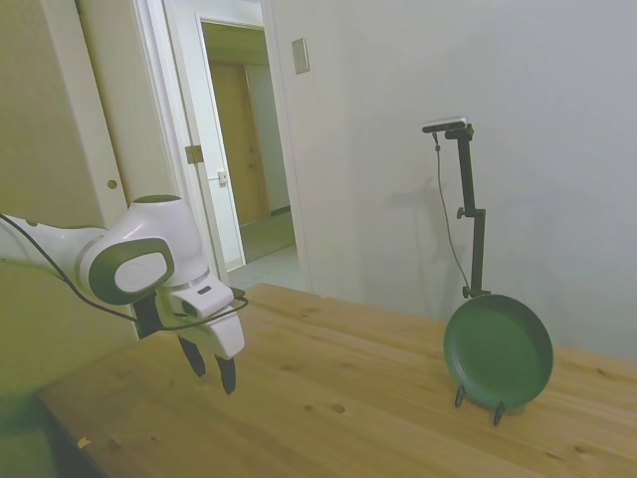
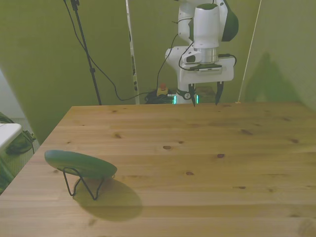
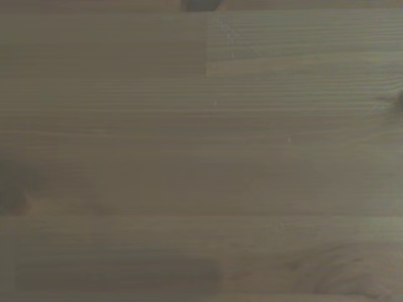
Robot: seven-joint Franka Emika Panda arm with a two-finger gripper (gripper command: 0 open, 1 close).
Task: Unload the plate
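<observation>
Plate point(image 1: 498, 351) stands on its edge in a thin black wire stand point(image 2: 81, 183), which props it so it leans back a little. Our gripper point(image 2: 206, 101) hangs well away from the plate, above the table point(image 2: 197, 163). Its fingers are spread wide and hold nothing. We think the reach has not begun.

One dark green plate point(image 1: 498, 351) stands at the side view's lower right, on one black wire stand point(image 2: 83, 184). One wooden tabletop point(image 2: 197, 163) carries both.
</observation>
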